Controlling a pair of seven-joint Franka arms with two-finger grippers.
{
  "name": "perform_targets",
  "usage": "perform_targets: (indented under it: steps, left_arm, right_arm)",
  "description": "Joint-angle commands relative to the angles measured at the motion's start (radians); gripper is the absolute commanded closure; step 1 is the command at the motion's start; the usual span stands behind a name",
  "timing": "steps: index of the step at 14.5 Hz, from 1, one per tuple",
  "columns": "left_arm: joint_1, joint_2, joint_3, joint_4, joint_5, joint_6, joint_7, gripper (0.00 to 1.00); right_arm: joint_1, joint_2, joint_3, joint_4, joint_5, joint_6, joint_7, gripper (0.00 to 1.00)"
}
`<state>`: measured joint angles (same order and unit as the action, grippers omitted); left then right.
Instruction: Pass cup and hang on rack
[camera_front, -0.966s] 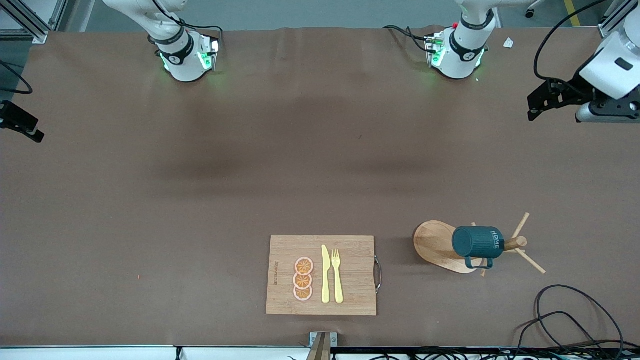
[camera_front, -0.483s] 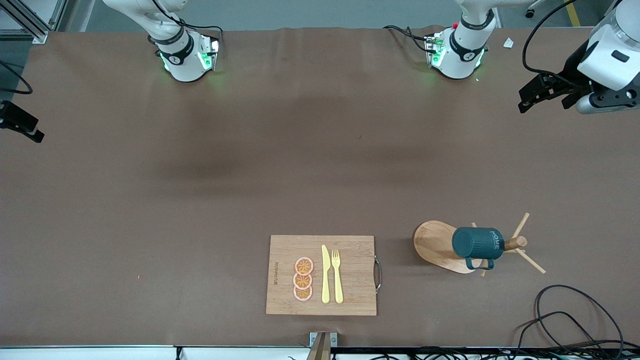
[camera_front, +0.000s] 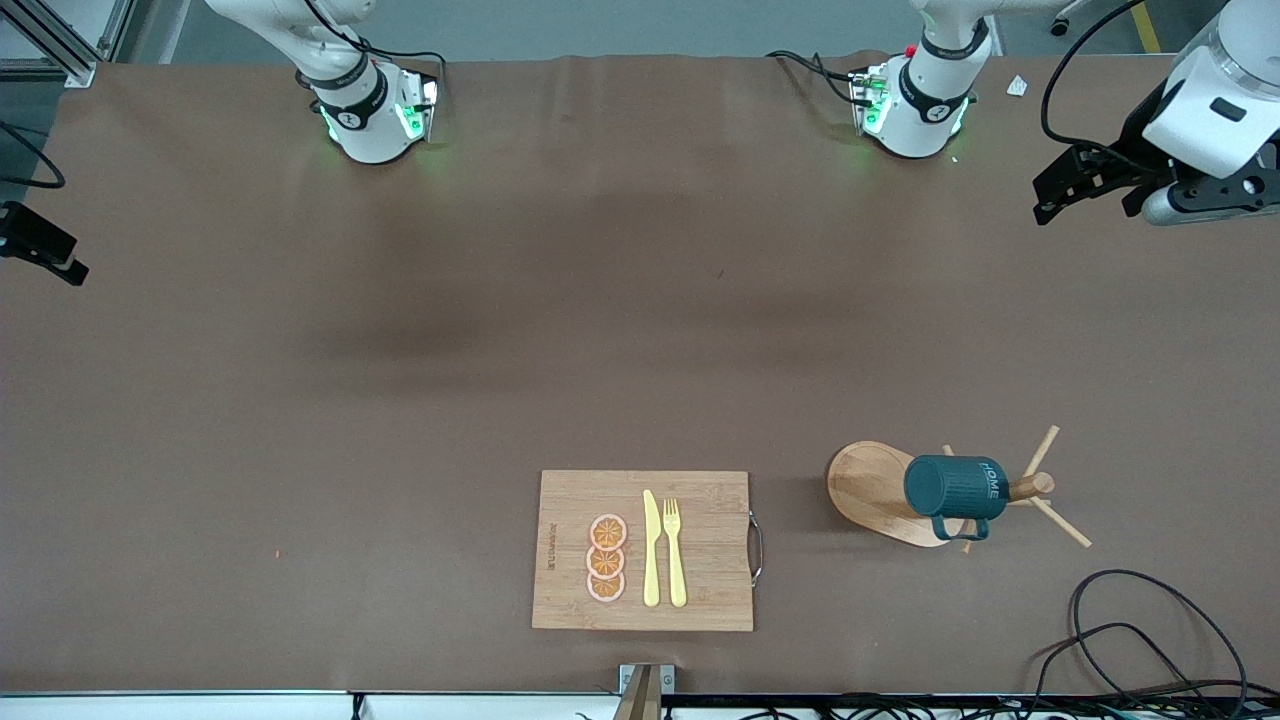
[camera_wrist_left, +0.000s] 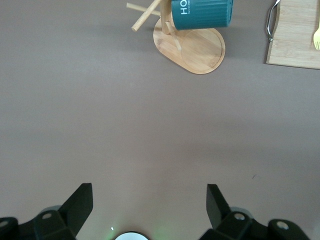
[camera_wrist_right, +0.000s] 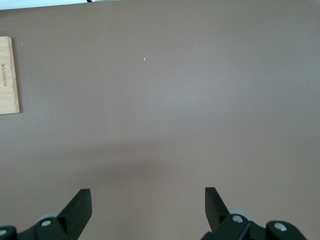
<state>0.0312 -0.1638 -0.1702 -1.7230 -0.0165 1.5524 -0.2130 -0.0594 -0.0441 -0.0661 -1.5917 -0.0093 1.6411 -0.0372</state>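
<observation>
The dark teal cup (camera_front: 955, 487) with white "HOME" lettering hangs on its side from a peg of the light wooden rack (camera_front: 865, 485), its small handle turned toward the front camera. In the left wrist view the cup (camera_wrist_left: 202, 12) and the rack (camera_wrist_left: 197, 47) lie well ahead of the fingers. My left gripper (camera_front: 1050, 195) hovers open and empty over the left arm's end of the table, and its fingers stand wide apart in its own view (camera_wrist_left: 150, 192). My right gripper (camera_wrist_right: 147, 200) is open and empty over bare brown table at the right arm's end.
A bamboo cutting board (camera_front: 700, 520) lies near the front edge, toward the right arm's end from the rack. It carries orange slices (camera_front: 605, 558), a yellow knife (camera_front: 651, 550) and a yellow fork (camera_front: 674, 550). Black cables (camera_front: 1130, 620) loop at the table's front corner by the rack.
My left gripper has drawn back toward the robots' edge of the table, away from the rack. The cup, the rack and the right arm have not moved.
</observation>
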Motion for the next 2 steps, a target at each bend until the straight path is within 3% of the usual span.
perform_targets:
  steps: [1, 2]
  left_arm:
    - [0.001, -0.013, -0.003, 0.01, 0.029, -0.023, 0.061, 0.0]
    - [0.001, -0.011, -0.003, 0.011, 0.029, -0.023, 0.066, 0.0]
  right_arm:
    - [-0.017, -0.008, 0.011, -0.001, 0.002, 0.002, -0.015, 0.0]
    - [-0.017, -0.008, 0.011, -0.001, 0.002, 0.002, -0.015, 0.0]
